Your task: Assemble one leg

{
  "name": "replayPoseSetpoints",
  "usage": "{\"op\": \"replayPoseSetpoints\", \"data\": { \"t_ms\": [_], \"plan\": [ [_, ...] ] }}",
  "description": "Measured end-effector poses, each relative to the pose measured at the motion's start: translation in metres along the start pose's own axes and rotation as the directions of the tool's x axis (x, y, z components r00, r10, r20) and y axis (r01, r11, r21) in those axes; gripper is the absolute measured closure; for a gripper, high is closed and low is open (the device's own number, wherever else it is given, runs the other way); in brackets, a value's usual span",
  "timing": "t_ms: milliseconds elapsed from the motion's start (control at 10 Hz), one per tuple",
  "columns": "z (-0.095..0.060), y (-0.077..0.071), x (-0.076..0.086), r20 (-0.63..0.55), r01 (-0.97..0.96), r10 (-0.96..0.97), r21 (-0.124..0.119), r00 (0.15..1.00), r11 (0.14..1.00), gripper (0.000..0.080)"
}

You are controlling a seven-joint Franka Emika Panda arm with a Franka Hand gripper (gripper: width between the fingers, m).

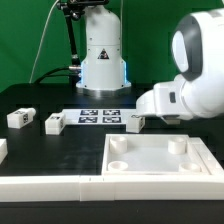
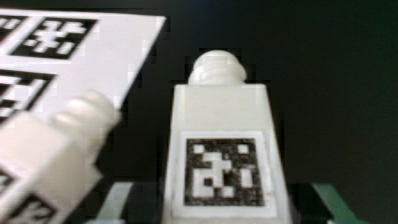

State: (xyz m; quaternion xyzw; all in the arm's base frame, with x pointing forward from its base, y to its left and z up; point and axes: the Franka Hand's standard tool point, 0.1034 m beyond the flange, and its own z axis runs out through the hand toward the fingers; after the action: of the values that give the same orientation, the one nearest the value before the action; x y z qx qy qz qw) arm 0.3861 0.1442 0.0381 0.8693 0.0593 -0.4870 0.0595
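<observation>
In the wrist view a leg (image 2: 222,140), a small white block with a black-and-white tag and a rounded threaded tip, is held between my fingers. My gripper (image 2: 228,206) is closed on the leg. A second leg (image 2: 63,140) lies tilted close beside it. In the exterior view the leg (image 1: 135,122) is just under my hand, to the right of the marker board. Two more legs (image 1: 20,117) (image 1: 54,123) lie toward the exterior view's left.
The marker board (image 1: 100,116) lies on the table in front of the robot base; it also shows in the wrist view (image 2: 63,45). The large white square piece (image 1: 155,160) with corner holes lies at the front. A long white rail (image 1: 50,186) lies along the front edge.
</observation>
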Motion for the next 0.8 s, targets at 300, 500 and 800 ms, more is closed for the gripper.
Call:
{"op": "replayPoseSetpoints", "data": {
  "t_ms": [300,500,800],
  "plan": [
    [-0.040,0.006,-0.014,-0.039,-0.008,0.009,0.023,0.999,1.000,0.0509],
    [-0.052,0.006,-0.017,-0.074,-0.008,0.010,0.026,0.997,1.000,0.0509],
    [-0.062,0.003,-0.006,-0.332,-0.004,0.019,0.045,0.943,0.999,0.0509]
  ]
}}
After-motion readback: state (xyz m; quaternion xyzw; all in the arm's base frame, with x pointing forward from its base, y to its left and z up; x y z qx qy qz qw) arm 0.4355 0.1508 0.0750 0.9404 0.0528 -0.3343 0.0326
